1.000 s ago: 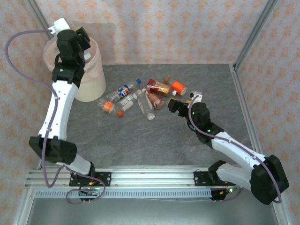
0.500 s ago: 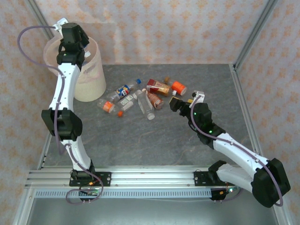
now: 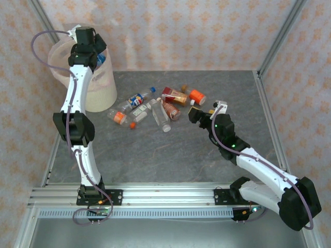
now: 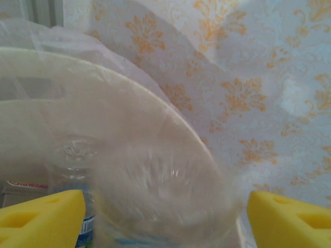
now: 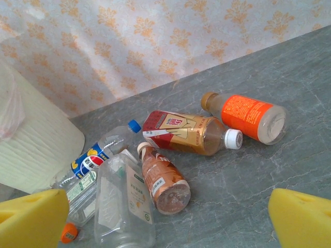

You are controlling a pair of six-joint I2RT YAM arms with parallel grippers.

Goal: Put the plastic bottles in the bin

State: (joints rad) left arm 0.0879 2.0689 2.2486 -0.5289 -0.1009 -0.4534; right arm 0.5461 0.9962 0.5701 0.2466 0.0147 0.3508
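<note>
A round red, white and blue Pepsi emblem marks the blue-labelled bottle [image 5: 89, 163]. White characters on the red-and-gold bottle [image 5: 178, 129], and red lettering on a white label [image 4: 23, 184] in the left wrist view, are too blurred to read.

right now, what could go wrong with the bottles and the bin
1. The left gripper, open, hangs near the rim of the bin, not its middle; a bottle dropped there could catch the loose bag and fall outside.
2. The right gripper, open, faces crowded bottles; closing on the brown bottle may shove the red-labelled bottle beside it.
</note>
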